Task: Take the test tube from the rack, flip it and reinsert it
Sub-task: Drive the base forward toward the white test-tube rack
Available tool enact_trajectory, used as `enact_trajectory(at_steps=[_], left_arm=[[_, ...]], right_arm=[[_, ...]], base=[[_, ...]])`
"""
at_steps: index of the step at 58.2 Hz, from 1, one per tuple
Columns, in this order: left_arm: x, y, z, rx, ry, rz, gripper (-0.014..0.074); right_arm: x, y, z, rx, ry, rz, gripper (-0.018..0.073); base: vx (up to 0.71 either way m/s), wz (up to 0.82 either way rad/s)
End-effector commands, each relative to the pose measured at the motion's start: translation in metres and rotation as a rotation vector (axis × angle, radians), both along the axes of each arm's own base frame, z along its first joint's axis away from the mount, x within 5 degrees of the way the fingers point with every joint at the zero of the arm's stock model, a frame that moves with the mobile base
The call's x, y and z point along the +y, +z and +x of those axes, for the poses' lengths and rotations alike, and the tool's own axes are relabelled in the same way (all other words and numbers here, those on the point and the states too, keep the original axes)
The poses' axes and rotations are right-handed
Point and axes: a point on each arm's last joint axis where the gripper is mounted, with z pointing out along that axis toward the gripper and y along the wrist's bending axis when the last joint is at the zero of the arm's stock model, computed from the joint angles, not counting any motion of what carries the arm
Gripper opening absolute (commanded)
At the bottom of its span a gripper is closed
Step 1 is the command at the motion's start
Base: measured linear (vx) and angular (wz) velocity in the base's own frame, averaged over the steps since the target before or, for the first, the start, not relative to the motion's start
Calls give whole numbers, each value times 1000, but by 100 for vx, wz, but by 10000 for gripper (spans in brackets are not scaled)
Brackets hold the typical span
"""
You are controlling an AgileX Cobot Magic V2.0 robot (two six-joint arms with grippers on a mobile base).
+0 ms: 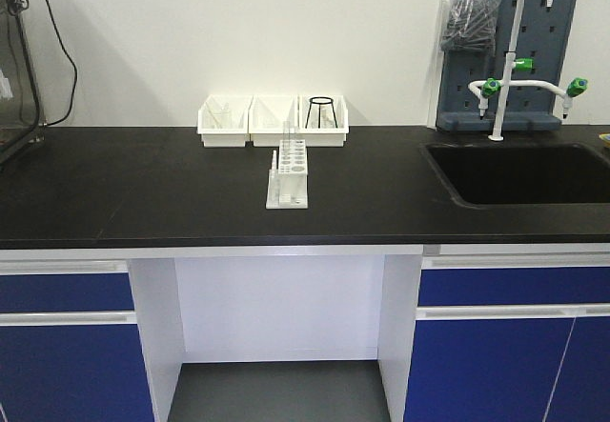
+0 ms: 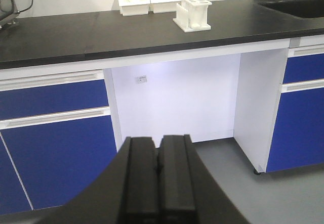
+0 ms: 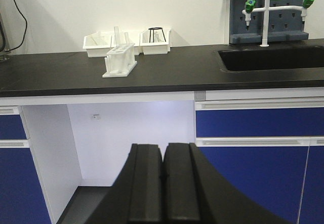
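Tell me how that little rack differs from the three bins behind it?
The rack has a top plate of round holes; the bins are open trays. The rack stands alone, farther forward; the bins sit side by side by the wall. Both are white.

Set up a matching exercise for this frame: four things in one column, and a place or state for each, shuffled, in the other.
Things
1. rack
2. sink
3. wire tripod
4. left claw

Places or states
A. shut, holding nothing
B. sunk into the countertop at its right end
C. inside the rightmost white bin
D. standing in the open on the countertop, near its middle

Pairs: 1-D, 2-B, 3-C, 4-A
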Motion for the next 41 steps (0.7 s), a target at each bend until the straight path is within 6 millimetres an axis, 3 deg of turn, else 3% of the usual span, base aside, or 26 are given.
enact_trajectory(at_steps=[1,41], left_arm=[[-1,9,0,-89,-13,-21,-6],[-1,9,0,-89,-13,-21,-6]], right_arm=[[0,7,-1,-92,3,-2,-11],[0,7,-1,-92,3,-2,-11]], base=[[0,-1],[0,0]])
